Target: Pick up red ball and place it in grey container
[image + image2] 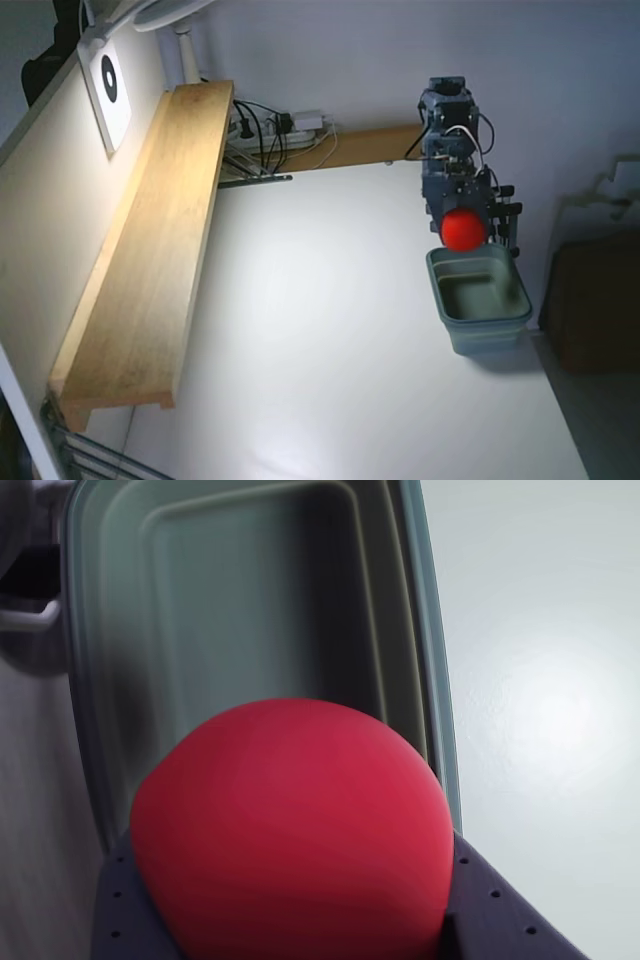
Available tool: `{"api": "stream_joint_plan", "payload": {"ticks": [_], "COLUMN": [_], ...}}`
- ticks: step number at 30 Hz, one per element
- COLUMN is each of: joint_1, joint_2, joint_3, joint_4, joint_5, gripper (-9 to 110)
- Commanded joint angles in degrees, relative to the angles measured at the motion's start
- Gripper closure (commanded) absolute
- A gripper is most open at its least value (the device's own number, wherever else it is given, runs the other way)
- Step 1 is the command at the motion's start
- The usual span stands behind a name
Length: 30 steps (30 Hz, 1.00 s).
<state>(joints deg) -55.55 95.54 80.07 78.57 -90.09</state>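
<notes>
While gripped by one claw (464, 232), one red ball (464, 229) hangs above one grey container (480, 298).

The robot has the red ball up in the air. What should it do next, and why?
Probably open the gripper and let go. The red ball hangs right above the open grey container, which looks empty, so it should drop straight in.

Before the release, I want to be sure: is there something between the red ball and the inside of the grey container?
Nothing visible is in the way. The gripper holds the red ball above the end of the grey container nearest the arm's base. In the wrist view the container's floor is bare and open beneath the ball.
</notes>
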Motion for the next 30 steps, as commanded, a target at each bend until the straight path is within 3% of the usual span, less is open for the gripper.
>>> {"api": "stream_joint_plan", "payload": {"ticks": [1,2,3,30], "joint_1": [-1.12,-1.12,-1.12,2.38], "joint_2": [-0.36,-0.36,-0.36,0.61], "joint_3": [-3.41,-3.41,-3.41,-3.45], "joint_4": [-0.06,-0.06,-0.06,0.81], "joint_5": [0.09,0.09,0.09,0.09], "gripper": [78,78,63,65]}}
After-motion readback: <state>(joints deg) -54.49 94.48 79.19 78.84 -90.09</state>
